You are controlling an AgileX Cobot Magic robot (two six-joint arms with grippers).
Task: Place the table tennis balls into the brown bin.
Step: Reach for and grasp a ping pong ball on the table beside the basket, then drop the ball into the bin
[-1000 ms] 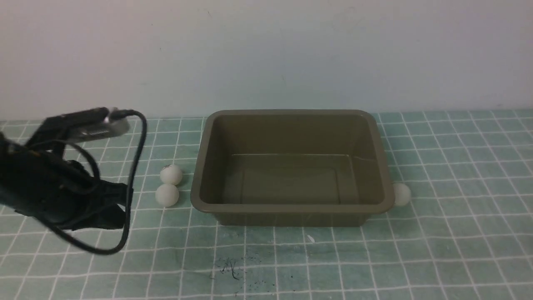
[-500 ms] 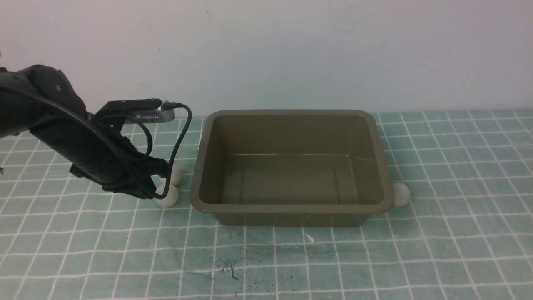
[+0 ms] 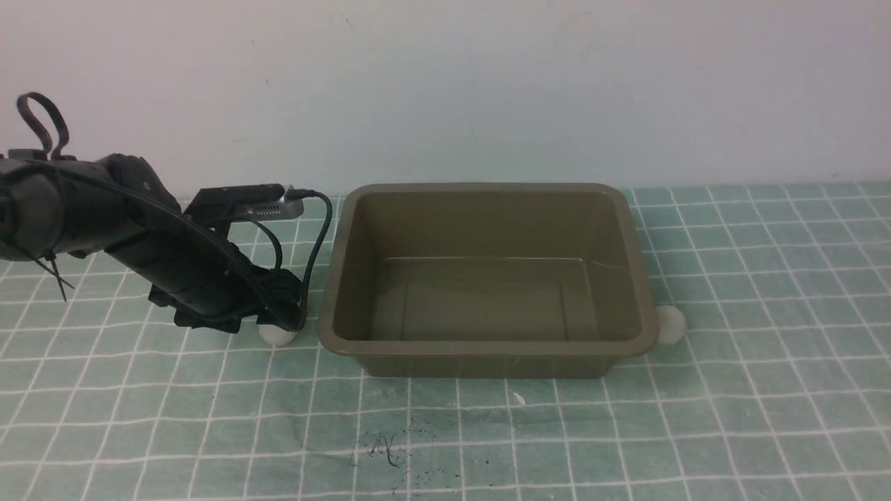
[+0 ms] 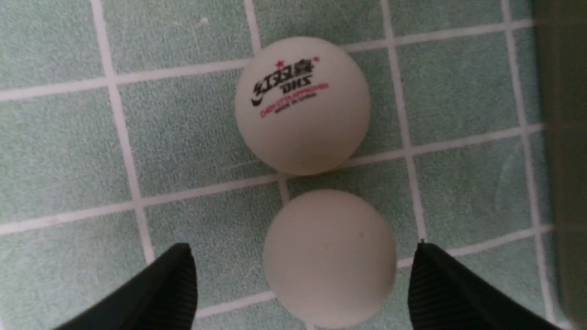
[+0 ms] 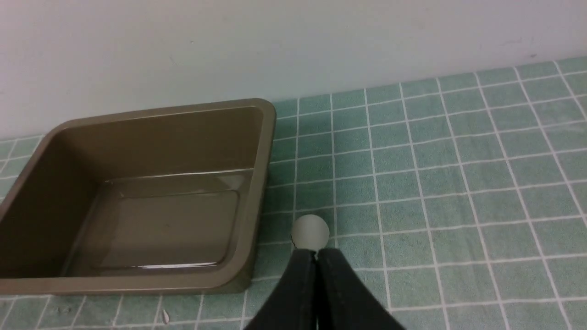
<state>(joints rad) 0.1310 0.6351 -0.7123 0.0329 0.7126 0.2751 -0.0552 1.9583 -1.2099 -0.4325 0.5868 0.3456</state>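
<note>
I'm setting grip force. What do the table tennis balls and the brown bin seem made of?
The table tennis balls look like matte white plastic: no glare, logo printed on one. The brown bin looks like smooth moulded plastic, slightly glossy: light streaks on its floor.

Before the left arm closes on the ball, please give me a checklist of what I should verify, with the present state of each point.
1. Is the left gripper open: ok, jaws wide apart.
2. Is the plain ball between its fingers: ok.
3. Is the logo ball outside the fingers: ok; whether it touches the plain ball, cannot tell.
4. Are the fingers low enough: cannot tell.
5. Is the brown bin free to receive: ok, nothing in it.
6. Is the right gripper out of the way: ok, shut, by the third ball.
</note>
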